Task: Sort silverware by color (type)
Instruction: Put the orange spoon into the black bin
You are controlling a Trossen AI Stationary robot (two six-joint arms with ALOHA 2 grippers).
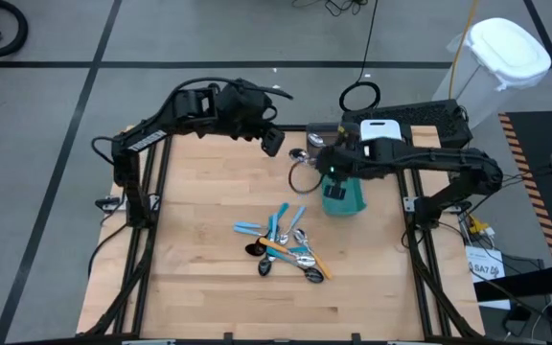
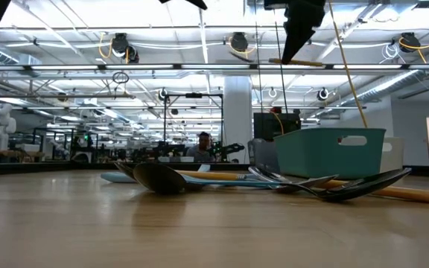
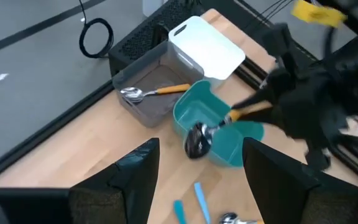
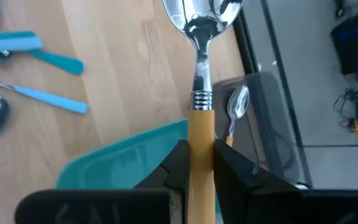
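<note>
Wooden boards make up the tabletop (image 1: pixel 209 182), which sits in a dark frame on a gray floor marked with black lines. Far behind it, the low view shows a big, bright room with long ceiling lights, more robot stands and a person sitting far away.

Near the middle of the tabletop lies a pile of silverware (image 1: pixel 284 247): light blue handles, orange handles with silver heads, and a dark spoon or two, all mixed and touching. At the far right side stand three bins close together: a teal bin (image 1: pixel 344 195), a gray bin (image 3: pixel 151 93) and a white bin (image 3: pixel 207 46). One orange-handled spoon (image 3: pixel 151 92) already lies in the gray bin.

The right hand (image 4: pixel 197 155) is clenched on another orange spoon (image 4: pixel 199 93). It holds the spoon up in the air, above the teal bin and just beside the gray bin, with the shiny bowl sticking out past the teal bin's edge. This looks like the step of carrying an orange spoon to join its match. Next, it likely needs to move the spoon over the gray bin, bring it low, and let go so it lands inside and does not bounce out or fall into the teal bin.

The left hand (image 3: pixel 194 180) is up at the far side of the tabletop, to the left of the bins. Its fingers are partly open with nothing between them. It could go to the pile for another piece.
</note>
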